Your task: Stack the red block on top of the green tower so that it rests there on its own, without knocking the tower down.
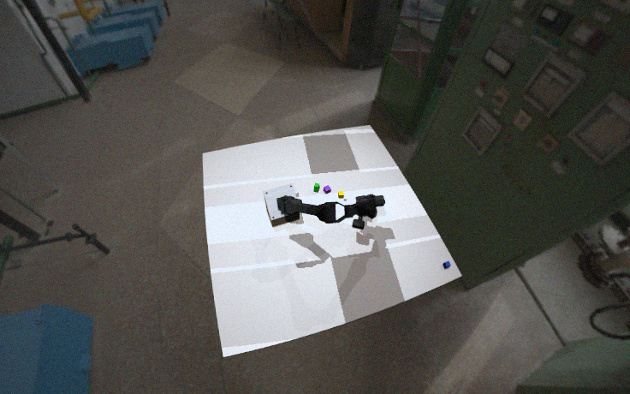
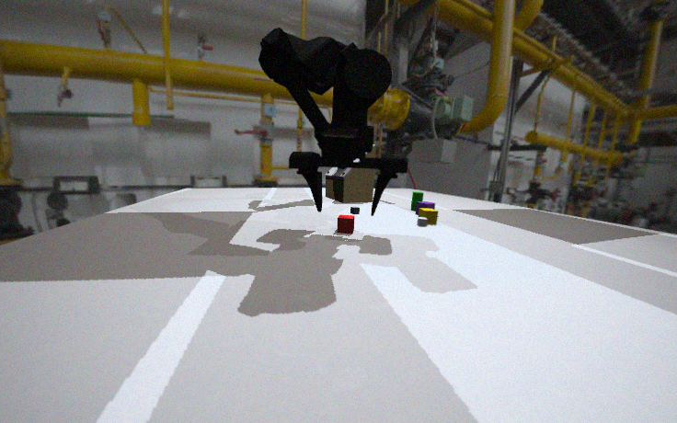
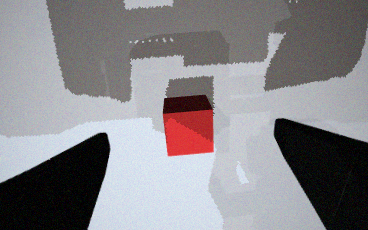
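Black parallel-jaw gripper [image 2: 346, 211], jaws wide and holding nothing, hovers above small red cube [image 2: 346, 223] at frame centre.

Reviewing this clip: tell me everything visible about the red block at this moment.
The red block is a small, plain, matte cube with sharp edges. It sits flat and upright on the white table, apart from the other blocks. Its top looks bright red in the wrist view, only partly shaded by the arm overhead. The open gripper hangs above it, fingertips straddling it to either side without touching. Nothing rests on it, and it is not yet lifted. It is hidden under the arm in the top view.
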Robot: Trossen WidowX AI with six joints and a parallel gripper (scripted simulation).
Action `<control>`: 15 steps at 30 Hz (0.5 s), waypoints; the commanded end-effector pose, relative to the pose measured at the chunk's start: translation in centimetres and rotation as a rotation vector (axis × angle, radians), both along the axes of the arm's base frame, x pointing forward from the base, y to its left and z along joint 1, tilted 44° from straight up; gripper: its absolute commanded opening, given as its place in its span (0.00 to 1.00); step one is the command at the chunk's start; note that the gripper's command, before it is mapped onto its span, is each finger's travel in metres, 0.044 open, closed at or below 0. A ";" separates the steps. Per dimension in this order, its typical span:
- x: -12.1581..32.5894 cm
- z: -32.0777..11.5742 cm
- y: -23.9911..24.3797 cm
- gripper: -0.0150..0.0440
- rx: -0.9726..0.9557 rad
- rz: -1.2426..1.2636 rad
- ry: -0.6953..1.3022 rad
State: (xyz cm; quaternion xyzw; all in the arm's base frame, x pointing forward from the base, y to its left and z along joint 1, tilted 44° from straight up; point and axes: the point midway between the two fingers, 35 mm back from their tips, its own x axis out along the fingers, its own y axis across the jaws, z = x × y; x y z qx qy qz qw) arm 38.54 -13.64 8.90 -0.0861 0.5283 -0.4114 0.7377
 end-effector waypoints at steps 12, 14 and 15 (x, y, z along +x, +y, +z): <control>0.0 -2.0 -1.5 1.00 0.005 0.001 0.014; 0.0 -2.0 -1.5 1.00 0.005 0.001 0.014; 0.0 -2.0 -1.5 1.00 0.005 0.001 0.014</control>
